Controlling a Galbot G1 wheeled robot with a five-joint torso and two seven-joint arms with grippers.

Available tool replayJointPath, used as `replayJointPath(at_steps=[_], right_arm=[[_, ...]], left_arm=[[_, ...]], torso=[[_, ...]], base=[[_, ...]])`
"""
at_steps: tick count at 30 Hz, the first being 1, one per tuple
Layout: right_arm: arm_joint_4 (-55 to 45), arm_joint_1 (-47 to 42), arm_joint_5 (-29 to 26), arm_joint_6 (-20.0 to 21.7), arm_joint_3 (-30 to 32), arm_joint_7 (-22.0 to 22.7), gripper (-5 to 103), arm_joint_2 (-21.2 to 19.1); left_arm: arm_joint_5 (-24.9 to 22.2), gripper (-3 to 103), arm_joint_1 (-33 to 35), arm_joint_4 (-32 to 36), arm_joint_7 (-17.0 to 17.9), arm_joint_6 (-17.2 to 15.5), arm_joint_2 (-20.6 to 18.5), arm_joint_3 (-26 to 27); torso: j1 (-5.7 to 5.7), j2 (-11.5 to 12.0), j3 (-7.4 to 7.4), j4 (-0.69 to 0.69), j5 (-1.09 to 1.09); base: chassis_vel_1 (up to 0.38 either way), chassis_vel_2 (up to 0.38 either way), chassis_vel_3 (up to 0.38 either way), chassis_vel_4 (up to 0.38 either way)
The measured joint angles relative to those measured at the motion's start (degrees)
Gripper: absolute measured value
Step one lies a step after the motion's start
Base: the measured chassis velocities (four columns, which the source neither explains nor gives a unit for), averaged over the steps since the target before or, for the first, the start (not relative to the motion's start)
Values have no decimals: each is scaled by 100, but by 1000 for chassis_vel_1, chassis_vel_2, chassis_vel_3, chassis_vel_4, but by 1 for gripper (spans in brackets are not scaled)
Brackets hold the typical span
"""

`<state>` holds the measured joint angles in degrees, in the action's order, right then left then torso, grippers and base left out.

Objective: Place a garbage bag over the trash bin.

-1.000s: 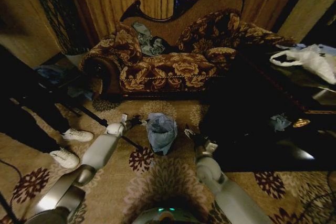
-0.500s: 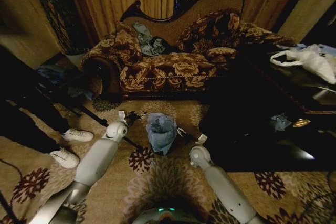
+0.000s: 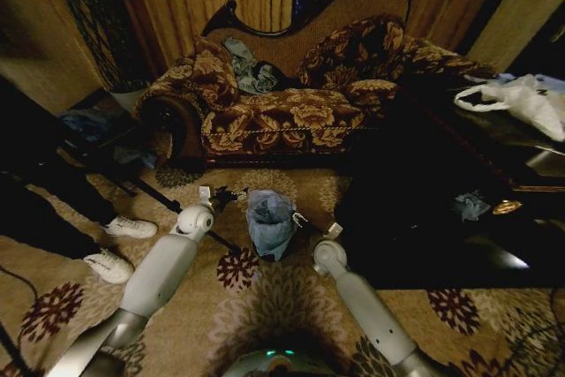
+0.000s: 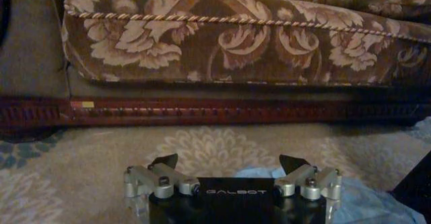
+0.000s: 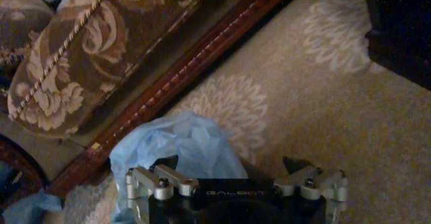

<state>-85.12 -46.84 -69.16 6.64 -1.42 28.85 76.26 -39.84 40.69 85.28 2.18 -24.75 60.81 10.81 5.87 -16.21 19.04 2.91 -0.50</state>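
The trash bin stands on the patterned carpet just in front of the sofa, and the garbage bag is draped over it so thoroughly that the pale blue film hides nearly all of the black body. The film rises in crumpled folds above where the rim should be, so I judge the bag is on but not neatly seated; I cannot tell how far it has been tucked down around the rim.

My left end effector sits just beside the bin on its left, level with the top of the bag. In the left wrist view its fingers stand apart with nothing between them, a fold of the bag lying close by. My right end effector is at the bin's right side, at or almost touching the film. In the right wrist view its fingers are also spread, the bag bulging up in front of one of them but not clamped.

Flanking the bin from both sides makes sense: thin film slides and collapses, so each side needs pulling outward and down evenly.
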Motion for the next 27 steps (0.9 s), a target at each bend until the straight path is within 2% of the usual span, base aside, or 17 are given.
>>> replayJointPath(at_steps=[4,5,7,10,11,12,14,15,16,17,19,22,23,26,27], right_arm=[[219,74,190,-27,-29,-83,102,104],[253,91,204,-32,-32,-92,99,113],[274,103,208,-34,-34,-95,99,115],[326,136,217,-36,-38,-105,85,117],[326,136,217,-36,-38,-105,85,117],[339,144,222,-37,-38,-108,79,121],[346,147,224,-37,-38,-110,79,122],[369,152,236,-38,-38,-123,69,123],[392,152,248,-38,-39,-137,69,126],[433,152,269,-38,-38,-161,52,132],[449,152,280,-38,-38,-168,52,137],[457,152,312,-38,-32,-181,36,137],[457,152,312,-38,-32,-181,36,137],[426,143,314,-34,-27,-190,20,116],[426,143,314,-34,-27,-190,20,116]], left_arm=[[-6,100,-2,10,-1,6,-6,-2],[-8,100,-12,10,-4,7,-8,-8],[-9,100,-21,10,-10,8,-9,-11],[-20,100,-50,-18,-44,14,-15,-41],[-20,100,-50,-18,-44,14,-15,-41],[-20,100,-63,-45,-57,18,-11,-48],[-20,100,-70,-60,-63,22,-6,-50],[-20,100,-86,-94,-71,34,8,-52],[-20,100,-93,-115,-81,45,13,-58],[-20,100,-106,-162,-109,87,16,-69],[-20,100,-114,-187,-115,99,20,-69],[-13,100,-120,-232,-147,126,19,-69],[-13,100,-120,-232,-147,126,19,-69],[-3,100,-111,-258,-165,172,10,-70],[-3,100,-111,-258,-165,172,10,-70]], torso=[[0,0,0,0,1],[0,0,0,0,1],[0,0,0,0,1],[0,0,0,1,1],[0,0,0,1,1],[0,0,0,0,1],[0,0,0,0,1],[0,0,0,0,1],[0,0,0,0,1],[0,0,0,1,1],[0,0,0,1,1],[0,0,0,0,1],[0,0,0,0,1],[0,0,0,0,1],[0,0,0,0,1]], base=[[0,0,0,0],[0,0,0,0],[0,0,0,0],[0,0,0,0],[0,0,0,0],[0,0,0,0],[0,0,0,0],[0,0,0,0],[0,0,0,0],[0,0,0,0],[0,0,0,0],[0,0,0,0],[0,0,0,0],[0,0,0,0],[0,0,0,0]])
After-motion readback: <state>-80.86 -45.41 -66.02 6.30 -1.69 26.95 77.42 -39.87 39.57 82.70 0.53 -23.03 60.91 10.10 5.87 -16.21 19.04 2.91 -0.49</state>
